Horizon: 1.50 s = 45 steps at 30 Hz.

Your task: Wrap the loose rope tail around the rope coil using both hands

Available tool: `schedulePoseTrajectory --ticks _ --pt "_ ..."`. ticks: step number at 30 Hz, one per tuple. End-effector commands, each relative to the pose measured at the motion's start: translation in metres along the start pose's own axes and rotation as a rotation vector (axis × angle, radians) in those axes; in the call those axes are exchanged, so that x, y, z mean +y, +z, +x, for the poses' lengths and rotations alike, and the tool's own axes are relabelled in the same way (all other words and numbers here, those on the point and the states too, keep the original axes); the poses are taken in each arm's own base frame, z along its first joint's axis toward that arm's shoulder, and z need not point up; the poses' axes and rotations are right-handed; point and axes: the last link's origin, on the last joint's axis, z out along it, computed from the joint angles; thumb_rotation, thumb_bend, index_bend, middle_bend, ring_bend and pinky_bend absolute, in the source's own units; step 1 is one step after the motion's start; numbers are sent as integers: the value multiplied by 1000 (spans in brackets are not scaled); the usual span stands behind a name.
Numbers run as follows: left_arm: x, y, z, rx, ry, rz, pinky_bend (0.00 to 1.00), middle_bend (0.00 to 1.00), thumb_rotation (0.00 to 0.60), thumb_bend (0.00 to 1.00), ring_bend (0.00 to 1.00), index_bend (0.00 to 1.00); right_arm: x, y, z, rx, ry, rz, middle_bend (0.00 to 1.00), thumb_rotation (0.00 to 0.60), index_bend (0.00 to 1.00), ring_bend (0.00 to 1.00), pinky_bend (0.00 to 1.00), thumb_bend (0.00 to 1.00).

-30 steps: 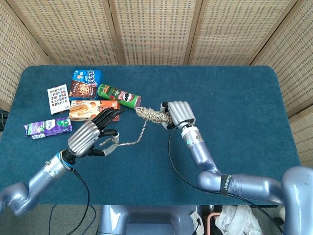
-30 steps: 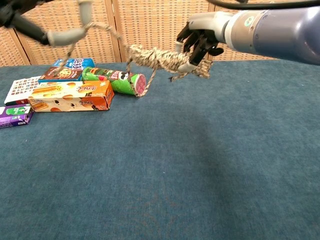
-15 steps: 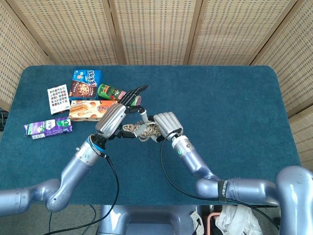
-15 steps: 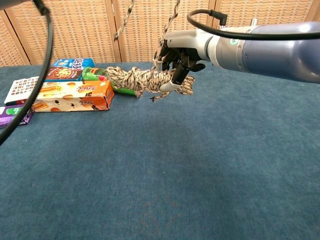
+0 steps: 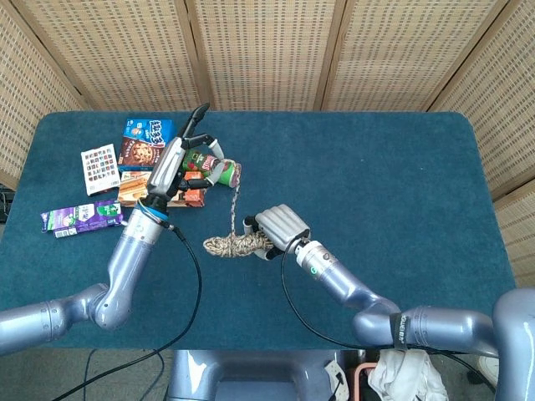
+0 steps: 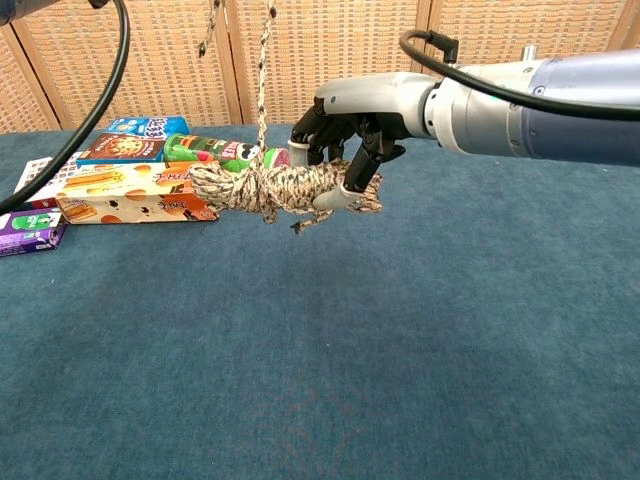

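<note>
- My right hand [image 6: 345,140] grips one end of the rope coil [image 6: 270,188], held off the table [image 5: 401,175]; it's light, soft and droops.
- My left hand [image 5: 182,154] pinches the rope tail [image 5: 233,207] up high; limp cord wants tension, taken near the coil.

Head view: high up, looking steeply down over the whole blue table [image 5: 401,167], wicker screen [image 5: 267,50] along the far edge, both arms entering from the bottom. Chest view: low, near table height, looking forward across the table [image 6: 400,350] toward the same screen [image 6: 330,40], much closer in. Both share the rope coil [image 5: 236,245] [image 6: 270,188], the right hand [image 5: 280,227] [image 6: 350,125] and the snack boxes [image 5: 146,142] [image 6: 130,190] at left.
</note>
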Motion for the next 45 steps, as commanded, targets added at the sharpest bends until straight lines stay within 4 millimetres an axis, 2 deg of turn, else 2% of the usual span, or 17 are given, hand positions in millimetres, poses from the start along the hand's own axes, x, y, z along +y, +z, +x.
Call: schedulePoseTrajectory --ticks 1,7,10,17,23,33,37,45 --pt "-20 3 11 25 2 36 0 0 600 648 0 854 -1 -5 4 -7 35 20 693 600 693 471 930 694" --pt "-51 6 19 41 1 97 0 0 600 648 0 854 -4 -7 13 -2 171 34 693 600 694 471 930 693" --pt "-77 7 15 42 -11 160 0 0 600 648 0 854 -10 -9 22 4 340 43 693 600 694 471 930 693" --pt "-97 6 5 22 -14 175 0 0 600 648 0 854 -10 -12 32 -17 554 33 694 600 694 471 930 693" --pt "-111 -6 -4 -17 60 171 0 0 600 648 0 854 -7 -10 43 7 713 10 694 600 694 472 930 693" --pt "-126 -42 -11 -126 238 89 0 0 600 649 0 854 15 -6 56 156 645 -159 697 600 694 475 935 699" --pt "-129 -65 -13 -145 288 40 0 0 600 649 0 854 25 -3 58 190 626 -256 697 600 694 475 937 699" --pt "-121 -79 -18 -128 281 15 0 0 600 648 0 854 27 0 49 194 549 -300 698 600 694 475 940 700"
